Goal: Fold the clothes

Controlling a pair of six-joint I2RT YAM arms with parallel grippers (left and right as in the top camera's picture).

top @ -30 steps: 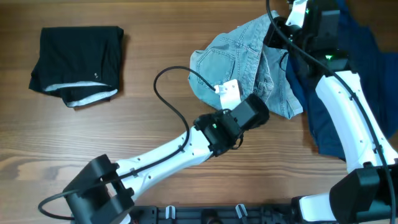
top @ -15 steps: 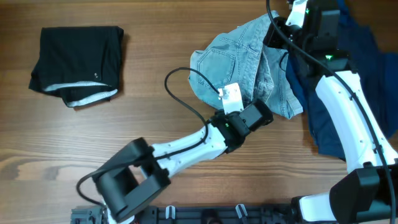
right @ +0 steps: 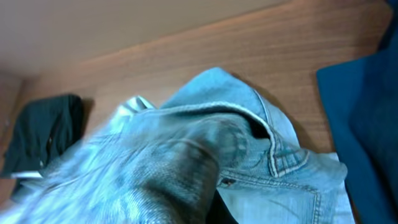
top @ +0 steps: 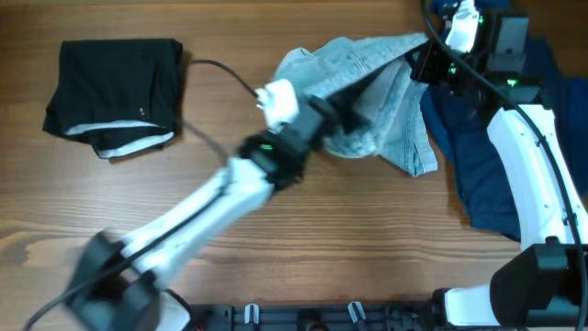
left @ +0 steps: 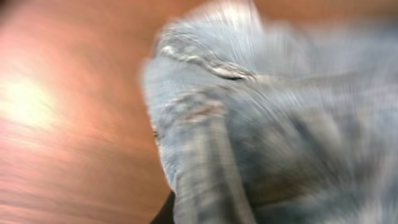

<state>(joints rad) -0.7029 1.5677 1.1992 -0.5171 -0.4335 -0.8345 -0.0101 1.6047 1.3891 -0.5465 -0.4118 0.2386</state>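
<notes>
Toward the right of the table (top: 303, 230), the shorts (top: 372, 57) hang bunched and stretched between both arms. The right gripper (top: 424, 64) is clamped on one corner; the left gripper (top: 354, 92) sits over denim (too blurred to tell its grip). The black garment (top: 115, 87) lies folded far left, and the blue garment (top: 487, 175) lies under the right arm.

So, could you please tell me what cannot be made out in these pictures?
Left gripper: overhead, motion blur and the denim shorts hide its fingers; left wrist view is mostly blurred denim and table.
Right gripper: overhead, denim covers its fingertips; right wrist view shows no clear fingers.
Dark-blue garment: overhead, cut off by the right edge, partly under the right arm.
</notes>
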